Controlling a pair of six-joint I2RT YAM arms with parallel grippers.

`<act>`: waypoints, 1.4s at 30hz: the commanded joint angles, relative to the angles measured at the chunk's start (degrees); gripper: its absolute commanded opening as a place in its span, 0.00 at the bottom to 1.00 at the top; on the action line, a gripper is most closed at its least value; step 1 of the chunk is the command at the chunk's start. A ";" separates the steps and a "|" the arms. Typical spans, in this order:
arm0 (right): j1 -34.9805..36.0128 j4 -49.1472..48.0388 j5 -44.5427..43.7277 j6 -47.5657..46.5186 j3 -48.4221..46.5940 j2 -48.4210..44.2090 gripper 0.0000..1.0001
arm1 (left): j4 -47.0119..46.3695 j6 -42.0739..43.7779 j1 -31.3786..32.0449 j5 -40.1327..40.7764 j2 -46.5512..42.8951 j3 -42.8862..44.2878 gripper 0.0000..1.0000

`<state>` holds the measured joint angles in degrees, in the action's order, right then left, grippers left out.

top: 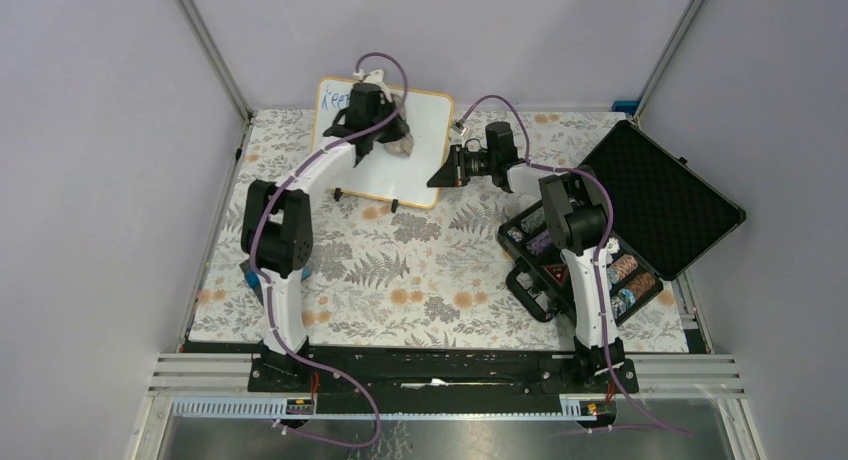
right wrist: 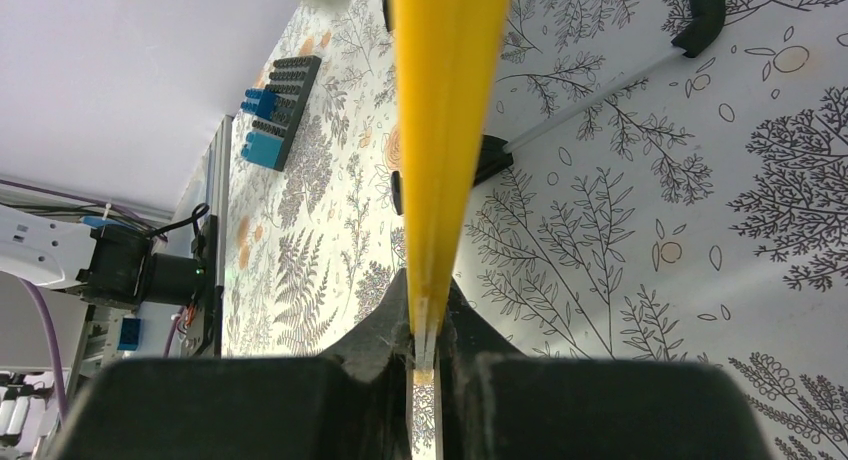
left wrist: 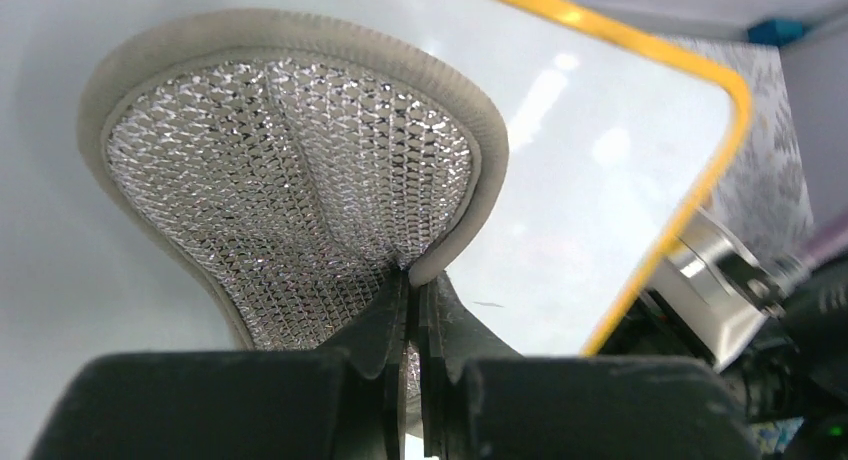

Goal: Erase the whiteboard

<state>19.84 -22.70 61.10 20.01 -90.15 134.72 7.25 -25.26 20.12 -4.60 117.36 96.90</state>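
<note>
The whiteboard (top: 425, 130), white with an orange-yellow frame, stands tilted at the back of the table on two small black feet (top: 396, 206). Blue handwriting (top: 334, 99) shows at its top left. My left gripper (top: 388, 130) is shut on a silver-mesh wiping pad with a beige rim (left wrist: 290, 180), which lies against the board's white face (left wrist: 590, 170). My right gripper (top: 438, 177) is shut on the board's right frame edge (right wrist: 445, 130); the jaws pinch the yellow rim. The left arm hides the board's middle in the top view.
An open black foam-lined case (top: 665, 195) sits at the right with trays of poker chips (top: 625, 275). A blue and black block (top: 250, 273) lies at the left edge of the floral mat (top: 440, 270). The board's stand leg and foot (right wrist: 700, 8) rest on the mat.
</note>
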 commanded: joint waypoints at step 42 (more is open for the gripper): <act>3.28 3.04 7.26 -4.62 -1.54 -2.69 0.00 | -3.18 -11.42 -5.23 3.53 4.94 -4.01 0.00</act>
<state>19.79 -21.23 60.45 19.40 -90.21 134.23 7.77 -30.68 25.15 -3.84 118.34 96.66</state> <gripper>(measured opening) 0.083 0.036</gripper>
